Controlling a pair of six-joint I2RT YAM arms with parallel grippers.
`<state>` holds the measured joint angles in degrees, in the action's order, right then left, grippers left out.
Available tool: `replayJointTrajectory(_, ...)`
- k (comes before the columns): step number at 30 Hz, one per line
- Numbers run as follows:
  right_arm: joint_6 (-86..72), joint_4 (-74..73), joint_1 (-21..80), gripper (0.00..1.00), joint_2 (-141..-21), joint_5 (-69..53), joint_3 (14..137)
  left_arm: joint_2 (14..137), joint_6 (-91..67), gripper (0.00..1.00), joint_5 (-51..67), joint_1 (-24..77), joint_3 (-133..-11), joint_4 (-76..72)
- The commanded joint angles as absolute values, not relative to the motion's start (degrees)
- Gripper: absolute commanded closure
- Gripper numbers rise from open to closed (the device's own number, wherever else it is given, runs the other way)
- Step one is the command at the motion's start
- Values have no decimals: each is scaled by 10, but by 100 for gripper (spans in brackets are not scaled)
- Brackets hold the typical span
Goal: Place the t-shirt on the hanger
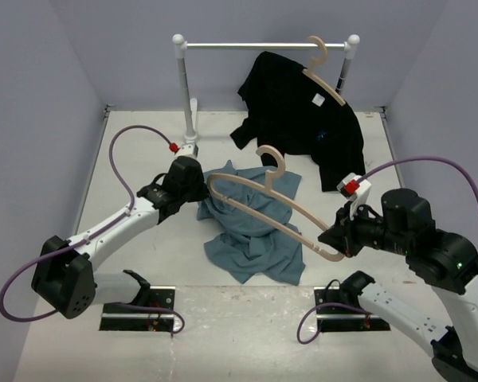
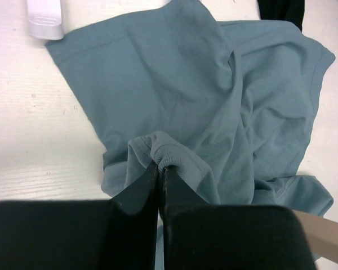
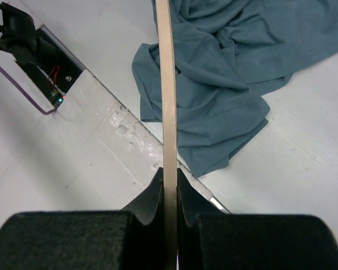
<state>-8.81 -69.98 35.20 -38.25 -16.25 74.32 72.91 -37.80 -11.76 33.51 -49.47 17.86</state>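
Pale lavender walls point(image 1: 32, 95) close in a white desk point(image 1: 143, 159). At its back stands a white tube clothes rail point(image 1: 263, 45). On the rail hangs a black shirt point(image 1: 303, 119) on a tan wooden hanger point(image 1: 323, 79). A small white label point(image 1: 319, 100) near the black shirt's neck is too small to read.

A dusty slate-blue cotton t-shirt point(image 1: 255, 239) lies crumpled on the middle of the desk, between the two arms. The left gripper point(image 2: 159, 171) is clenched on a fold of the t-shirt's ribbed collar at the garment's left edge, its black fingers point(image 2: 135, 194) pressed together around the cloth.

A second pale tan wooden hanger with thin curved shoulders point(image 3: 168, 101) is raised over the t-shirt and slants across it, hook towards the rail. The right gripper point(image 3: 169, 174) grasps this hanger by the tip of one shoulder, which is pinched between its fingers. The other shoulder tip reaches to just beside the left gripper.
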Motion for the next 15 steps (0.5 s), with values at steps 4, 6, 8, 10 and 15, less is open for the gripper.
replayJointTrajectory(4, -77, -698, 357, 100, -435, -184, 758, 750, -379, 100, -89, 300, -550, 150)
replayJointTrajectory(6, -77, -694, 357, 100, -443, -181, 754, 749, -380, 100, -83, 300, -547, 146)
replayJointTrajectory(8, -79, -684, 358, 100, -451, -180, 739, 747, -385, 100, -70, 301, -538, 134)
replayJointTrajectory(10, -82, -677, 359, 100, -457, -177, 733, 746, -391, 100, -57, 301, -530, 126)
replayJointTrajectory(15, -99, -646, 365, 100, -470, -137, 721, 735, -403, 100, -27, 301, -514, 110)
